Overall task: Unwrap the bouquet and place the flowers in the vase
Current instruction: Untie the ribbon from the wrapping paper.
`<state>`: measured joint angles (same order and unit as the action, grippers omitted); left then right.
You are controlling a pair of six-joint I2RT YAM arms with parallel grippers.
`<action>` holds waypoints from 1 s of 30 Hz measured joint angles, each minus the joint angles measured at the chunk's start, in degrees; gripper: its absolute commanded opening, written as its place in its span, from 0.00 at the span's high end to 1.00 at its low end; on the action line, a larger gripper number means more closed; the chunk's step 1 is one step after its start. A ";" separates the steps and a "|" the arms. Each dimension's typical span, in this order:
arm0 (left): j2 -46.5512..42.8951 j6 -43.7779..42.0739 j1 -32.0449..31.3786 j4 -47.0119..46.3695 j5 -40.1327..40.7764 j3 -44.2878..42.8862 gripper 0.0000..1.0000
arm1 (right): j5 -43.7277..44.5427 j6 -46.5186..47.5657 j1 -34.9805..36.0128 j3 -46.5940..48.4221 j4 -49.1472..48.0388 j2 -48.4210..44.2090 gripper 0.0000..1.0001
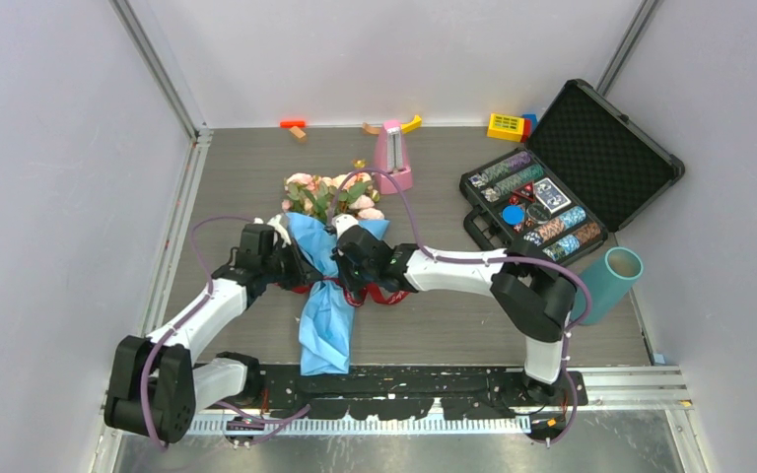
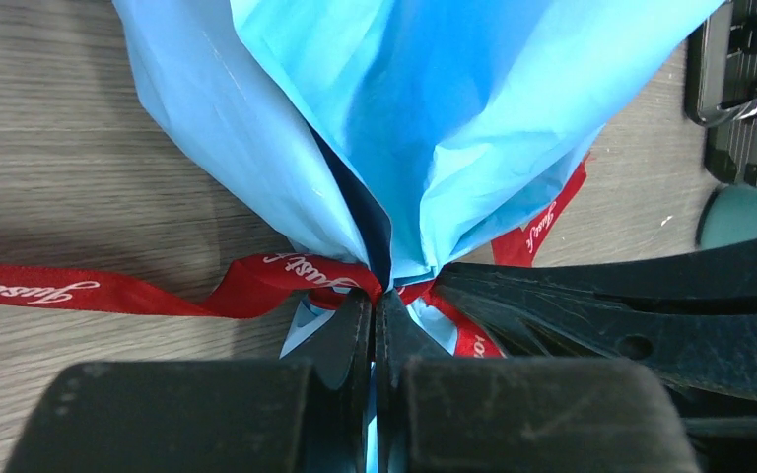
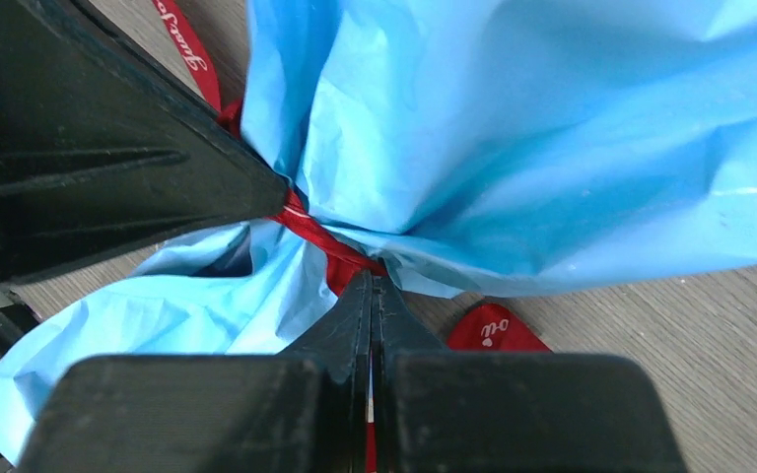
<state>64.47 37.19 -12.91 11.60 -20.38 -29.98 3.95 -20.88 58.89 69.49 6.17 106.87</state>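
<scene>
Nearest the arm bases: the narrow tail of the bouquet [image 1: 325, 330], flat on the surface [image 1: 453, 330], long axis running near to far, blooms pointing away.

At its tied waist, 2 arms meeting from opposite sides, square across that axis. From the left, the left gripper [image 2: 375, 301], pressed fully together right at the knot, the red ribbon caught at its fingertips. From the right, the right gripper [image 3: 372, 286], likewise clamped tight, with red ribbon [image 3: 330, 241] showing between its fingers.

Reads as the untying step: knot not yet undone, 1 ribbon tail trailing leftward on the surface. Probably calls for a sideways pull on the ribbon while the other side holds it too.

Further out, the flowers [image 1: 330, 192], fanned from the cone's mouth.

Off to the right, well apart from the bouquet and nearer the right arm, the vase [image 1: 606, 286], tilted, mouth up, nothing visible inside.

Beyond that, an open black case [image 1: 606, 148] holding rows of poker chips and cards.

Farthest, a pink metronome [image 1: 392, 163] just past the blooms.
</scene>
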 measured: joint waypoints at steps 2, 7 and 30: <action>0.00 0.66 0.87 0.00 -0.07 0.35 1.00 | 0.72 -0.52 0.13 -0.74 -0.66 -0.39 1.00; 0.02 1.38 1.55 0.02 -0.26 0.66 1.00 | 2.29 -1.60 0.24 -3.58 -1.62 -2.36 1.00; -7.58 -8.13 -9.35 10.19 7.30 -7.89 0.56 | 6.67 -2.89 0.24 -7.58 2.89 -9.62 1.00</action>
<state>56.88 29.06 -22.26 21.78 -13.08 -37.87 10.61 -23.77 59.13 61.91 9.06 97.25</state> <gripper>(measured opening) 0.482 0.022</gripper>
